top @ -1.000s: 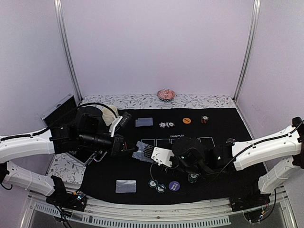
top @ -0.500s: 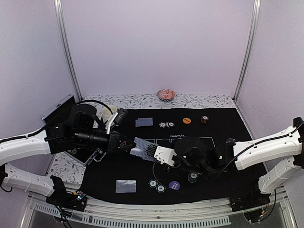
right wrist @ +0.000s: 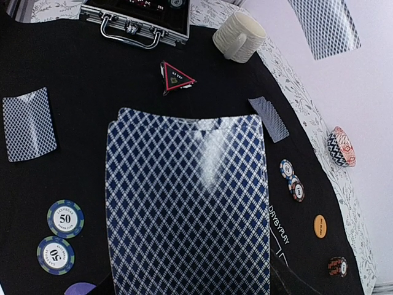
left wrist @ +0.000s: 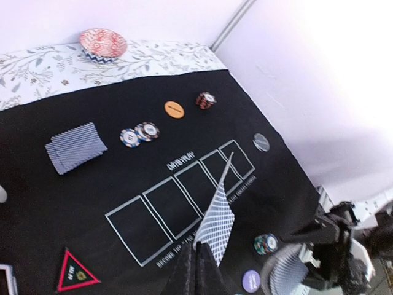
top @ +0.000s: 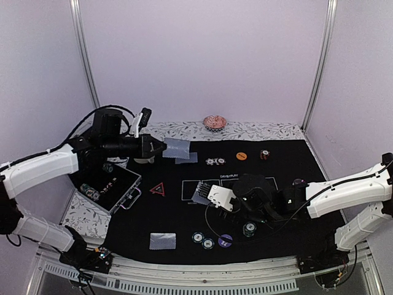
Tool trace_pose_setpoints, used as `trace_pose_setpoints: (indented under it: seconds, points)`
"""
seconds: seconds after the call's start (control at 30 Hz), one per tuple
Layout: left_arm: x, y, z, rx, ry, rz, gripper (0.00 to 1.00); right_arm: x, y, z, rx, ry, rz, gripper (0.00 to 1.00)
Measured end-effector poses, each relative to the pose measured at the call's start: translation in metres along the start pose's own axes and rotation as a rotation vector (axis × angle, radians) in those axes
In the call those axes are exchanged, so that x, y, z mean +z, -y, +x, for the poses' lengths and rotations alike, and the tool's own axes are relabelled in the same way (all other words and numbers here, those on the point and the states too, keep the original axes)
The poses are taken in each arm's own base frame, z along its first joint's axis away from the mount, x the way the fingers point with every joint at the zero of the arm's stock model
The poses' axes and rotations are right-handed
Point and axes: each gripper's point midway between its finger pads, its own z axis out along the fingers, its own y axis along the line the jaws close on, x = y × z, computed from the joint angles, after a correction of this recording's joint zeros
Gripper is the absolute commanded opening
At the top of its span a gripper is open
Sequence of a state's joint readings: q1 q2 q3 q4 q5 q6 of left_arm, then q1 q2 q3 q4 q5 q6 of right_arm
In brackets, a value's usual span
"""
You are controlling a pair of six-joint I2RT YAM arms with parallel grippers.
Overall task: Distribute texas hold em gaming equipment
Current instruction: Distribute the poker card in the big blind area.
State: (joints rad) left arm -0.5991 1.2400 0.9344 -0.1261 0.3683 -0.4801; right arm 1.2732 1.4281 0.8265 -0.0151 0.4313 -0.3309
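Observation:
My left gripper (top: 164, 147) is raised over the back left of the black mat (top: 184, 212), shut on one blue-backed card (top: 177, 147). In the left wrist view the card (left wrist: 216, 221) sticks up from the shut fingertips (left wrist: 196, 267). My right gripper (top: 210, 198) holds the card deck (top: 201, 195) low over the printed boxes; the deck (right wrist: 187, 203) fills the right wrist view and hides the jaws. Card piles lie at the back (top: 186, 158) and near left (top: 163, 241). Chips (top: 215, 161), an orange button (top: 241, 156), a purple button (top: 225, 241), a black button (top: 298, 182) and the red-outlined triangle (top: 158, 189) lie on the mat.
An open metal case (top: 110, 187) sits at the mat's left edge. The cream mug (right wrist: 239, 35) stands behind it, under my left arm. The pink dish (top: 215, 121) is at the back. More chips lie near front (top: 202, 240), right of the purple button (top: 249, 230), and back right (top: 264, 155).
My left gripper has drawn one card off the deck and lifted back and left with it, uncovering the triangle and the case. The right gripper kept the deck and shifted slightly right.

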Motion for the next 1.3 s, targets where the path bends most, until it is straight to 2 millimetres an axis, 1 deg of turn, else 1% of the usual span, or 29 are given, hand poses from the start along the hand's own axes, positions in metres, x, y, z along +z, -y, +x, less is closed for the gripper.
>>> trace_pose_setpoints:
  seconds: [0.03,0.1,0.17,0.23,0.3,0.33,0.43,0.53,0.6,0.67,0.77,0.83,0.97,1.0,1.03,1.07,1.17,1.2,1.23,1.3]
  points:
    - [0.008,-0.010,-0.008,-0.005,0.006,-0.022,0.00,-0.001,0.000,0.001,0.002,0.000,0.000,0.56]
    - [0.032,-0.034,-0.023,-0.019,0.008,-0.065,0.00,-0.003,0.001,0.001,0.004,0.004,0.001,0.55]
    - [0.058,-0.057,-0.032,-0.035,-0.006,-0.100,0.00,-0.004,0.002,0.000,0.008,0.009,0.003,0.55]
    - [0.087,-0.082,-0.035,-0.052,-0.030,-0.128,0.00,-0.007,0.003,0.000,0.013,0.013,0.005,0.55]
    - [0.116,-0.105,-0.034,-0.070,-0.059,-0.150,0.00,-0.008,0.005,-0.001,0.018,0.016,0.006,0.56]
    - [0.127,-0.113,-0.033,-0.076,-0.070,-0.157,0.00,-0.009,0.005,-0.002,0.022,0.018,0.006,0.56]
    - [0.166,-0.143,-0.020,-0.103,-0.116,-0.177,0.00,-0.010,0.006,-0.003,0.028,0.022,0.008,0.55]
    - [0.188,-0.166,-0.003,-0.132,-0.161,-0.195,0.00,-0.011,0.006,-0.001,0.027,0.015,0.007,0.55]
    - [0.197,-0.179,0.010,-0.151,-0.189,-0.208,0.00,-0.010,0.006,0.001,0.026,0.007,0.005,0.55]
    - [0.201,-0.187,0.019,-0.166,-0.209,-0.219,0.00,-0.010,0.006,0.002,0.024,0.001,0.004,0.55]
    - [0.202,-0.193,0.024,-0.174,-0.221,-0.234,0.00,-0.011,0.006,0.003,0.024,-0.001,0.003,0.56]
    - [0.202,-0.194,0.021,-0.172,-0.216,-0.241,0.00,-0.011,0.006,0.003,0.023,-0.002,0.002,0.55]
    - [0.204,-0.194,0.008,-0.162,-0.189,-0.243,0.00,-0.011,0.006,0.004,0.022,-0.005,0.001,0.55]
    - [0.204,-0.195,0.005,-0.161,-0.184,-0.244,0.08,-0.011,0.006,0.004,0.021,-0.008,0.001,0.55]
    - [0.204,-0.195,0.005,-0.161,-0.184,-0.246,0.20,-0.011,0.005,0.005,0.021,-0.010,0.000,0.55]
    - [0.204,-0.196,0.004,-0.159,-0.183,-0.247,0.29,-0.012,0.005,0.005,0.021,-0.012,-0.001,0.55]
    - [0.203,-0.198,0.007,-0.150,-0.198,-0.258,0.48,-0.014,0.007,0.005,0.024,-0.013,-0.001,0.56]
    - [0.203,-0.199,0.008,-0.155,-0.202,-0.265,0.52,-0.015,0.007,0.005,0.025,-0.014,0.000,0.56]
    - [0.202,-0.200,0.009,-0.150,-0.206,-0.270,0.54,-0.015,0.008,0.005,0.026,-0.013,0.000,0.56]
    - [0.200,-0.201,0.010,-0.151,-0.208,-0.279,0.56,-0.016,0.008,0.005,0.027,-0.016,-0.001,0.56]
